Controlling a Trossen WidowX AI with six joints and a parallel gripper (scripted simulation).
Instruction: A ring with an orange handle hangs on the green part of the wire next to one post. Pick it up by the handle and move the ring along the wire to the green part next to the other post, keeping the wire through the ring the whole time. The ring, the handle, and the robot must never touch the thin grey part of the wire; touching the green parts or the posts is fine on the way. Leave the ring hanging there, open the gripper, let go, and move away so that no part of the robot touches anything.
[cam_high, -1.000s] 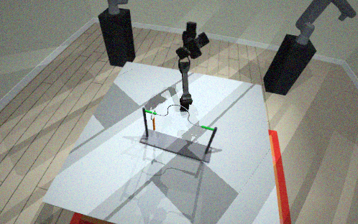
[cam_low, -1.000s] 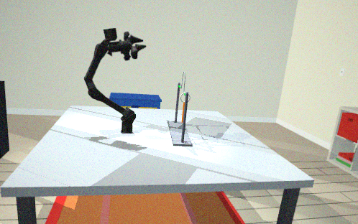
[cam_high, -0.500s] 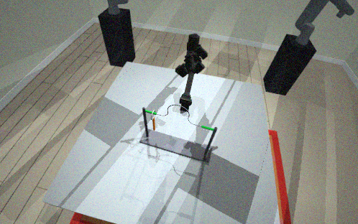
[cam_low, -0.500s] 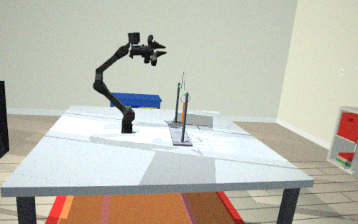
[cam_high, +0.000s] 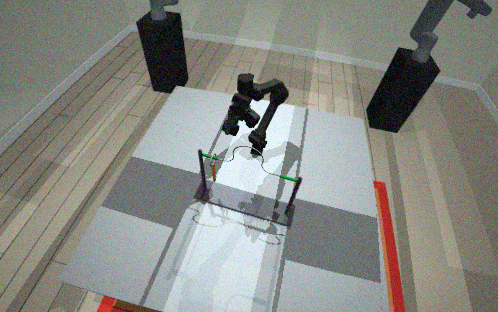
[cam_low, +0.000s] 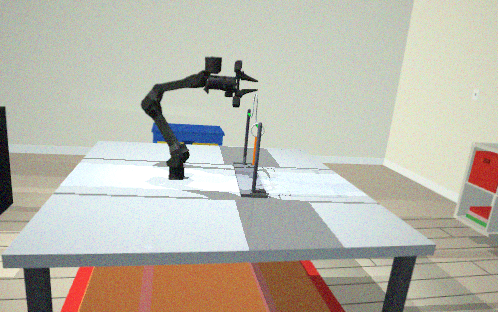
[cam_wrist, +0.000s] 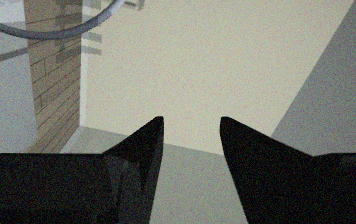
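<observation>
A grey and white bench (cam_high: 150, 240) carries a dark base plate (cam_high: 245, 206) with two posts. The left post (cam_high: 201, 167) and right post (cam_high: 295, 192) are joined by a curving grey wire (cam_high: 250, 152) with a green end at each post. The ring (cam_high: 215, 160) hangs on the green part (cam_high: 210, 156) beside the left post, its orange handle (cam_high: 214, 172) pointing down. Behind the wire stands the black arm (cam_high: 267, 112), bent over, its hand (cam_high: 231, 127) above and behind the left post, apart from the handle. Two black pedestals (cam_high: 162, 50) stand on the wood floor beyond the bench.
</observation>
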